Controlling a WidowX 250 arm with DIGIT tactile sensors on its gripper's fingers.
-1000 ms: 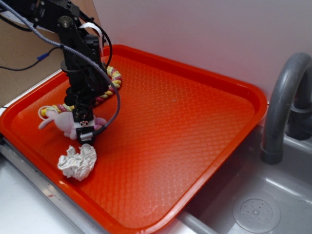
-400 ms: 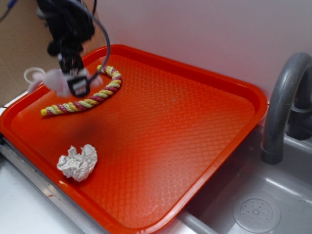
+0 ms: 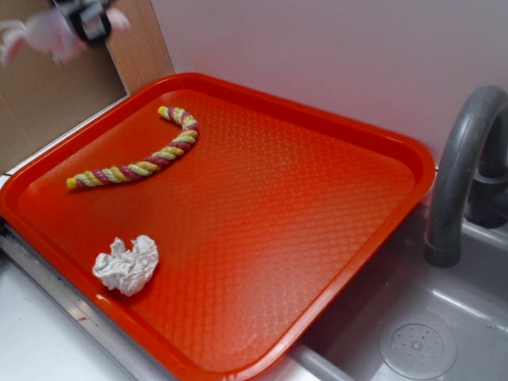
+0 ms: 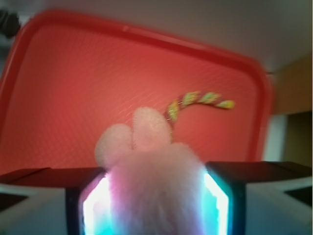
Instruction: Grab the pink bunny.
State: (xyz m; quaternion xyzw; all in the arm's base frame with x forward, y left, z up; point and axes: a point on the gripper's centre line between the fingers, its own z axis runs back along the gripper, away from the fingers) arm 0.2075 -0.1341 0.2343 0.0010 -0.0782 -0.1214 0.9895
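The pink bunny (image 3: pixel 48 33) hangs high at the top left corner of the exterior view, well above the orange tray (image 3: pixel 333 135). My gripper (image 3: pixel 86 20) is shut on it, mostly cut off by the frame's top edge. In the wrist view the fuzzy pink bunny (image 4: pixel 154 181) fills the space between my two fingers, with its rounded limbs poking forward. My gripper (image 4: pixel 155 200) squeezes it from both sides, and the tray (image 4: pixel 73 73) lies far below.
A yellow-and-maroon twisted rope (image 3: pixel 143 159) lies on the tray's far left part. A crumpled white paper wad (image 3: pixel 127 263) sits near the tray's front left edge. A grey faucet (image 3: pixel 460 175) and sink (image 3: pixel 413 341) stand at the right. A white wall runs behind.
My gripper has risen up and to the left, lifting the bunny off the tray to the frame's top corner. The rope and paper wad have stayed put.
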